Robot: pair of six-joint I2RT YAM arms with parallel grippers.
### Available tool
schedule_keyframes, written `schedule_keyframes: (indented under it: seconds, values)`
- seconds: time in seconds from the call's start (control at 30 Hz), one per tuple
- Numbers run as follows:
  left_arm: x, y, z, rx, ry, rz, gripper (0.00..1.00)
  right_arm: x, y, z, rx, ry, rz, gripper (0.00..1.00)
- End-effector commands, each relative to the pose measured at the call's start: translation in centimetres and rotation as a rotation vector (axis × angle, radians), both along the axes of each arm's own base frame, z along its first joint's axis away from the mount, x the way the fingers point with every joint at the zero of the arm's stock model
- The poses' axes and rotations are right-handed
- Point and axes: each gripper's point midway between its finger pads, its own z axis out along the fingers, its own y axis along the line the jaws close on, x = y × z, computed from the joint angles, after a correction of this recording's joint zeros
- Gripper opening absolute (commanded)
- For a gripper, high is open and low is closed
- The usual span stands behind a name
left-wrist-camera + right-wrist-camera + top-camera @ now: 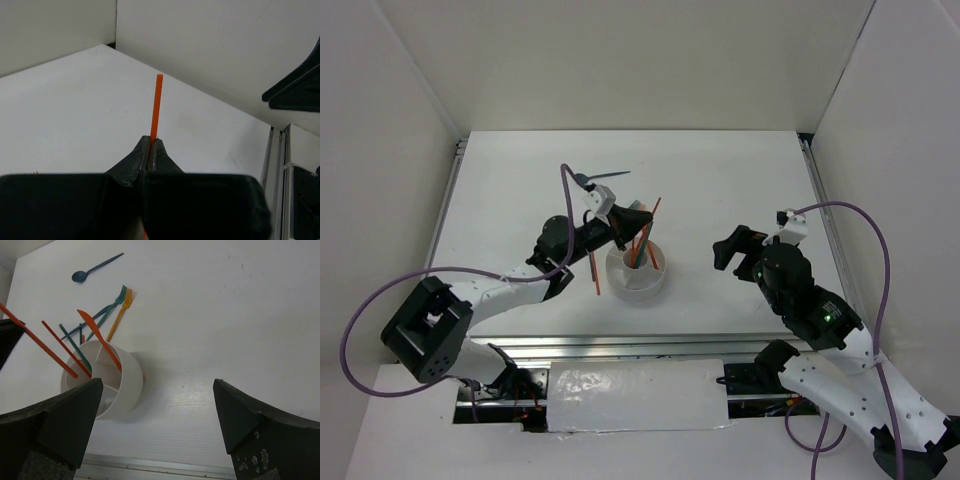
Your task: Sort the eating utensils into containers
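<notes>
The round white holder (pixel 638 275) stands mid-table, split by white walls; it also shows in the right wrist view (pixel 120 385). In it stand an orange knife (pixel 100 340), an orange chopstick (pixel 65 350) and a teal chopstick (pixel 75 347). My left gripper (pixel 635 222) hovers over the holder's far left rim, shut on another orange chopstick (pixel 156 105), whose lower end reaches into the holder (pixel 55 357). A teal fork (pixel 107 310), an orange fork (pixel 120 312) and a blue spoon (pixel 95 269) lie on the table. My right gripper (pixel 157 390) is open and empty, right of the holder.
The table (pixel 720 180) is boxed in by white walls at the back and sides. A metal rail (pixel 640 345) runs along its near edge. In the top view the blue spoon (pixel 600 180) lies behind the left arm and the orange fork (pixel 594 270) behind the holder.
</notes>
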Motion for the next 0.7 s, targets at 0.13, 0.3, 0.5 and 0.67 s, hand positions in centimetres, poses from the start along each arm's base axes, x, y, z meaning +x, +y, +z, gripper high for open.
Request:
schedule_keyframes:
  seconds: [0.13, 0.3, 0.5, 0.67]
  values:
    - [0.1, -0.6, -0.2, -0.032, -0.090, -0.007, 0.00, 0.2, -0.2, 0.5, -0.008, -0.013, -0.019, 1.00]
    - [0.6, -0.4, -1.7, 0.004, -0.029, 0.023, 0.08, 0.2, -0.3, 0.4, -0.011, -0.012, -0.019, 1.00]
    - [1.1, 0.6, -1.7, 0.048, -0.005, 0.087, 0.48, 0.4, -0.1, 0.4, -0.010, -0.011, -0.015, 1.00]
    - [1.0, 1.6, -0.2, 0.048, -0.016, 0.125, 0.55, 0.4, 0.0, 0.5, -0.009, -0.010, -0.012, 1.00]
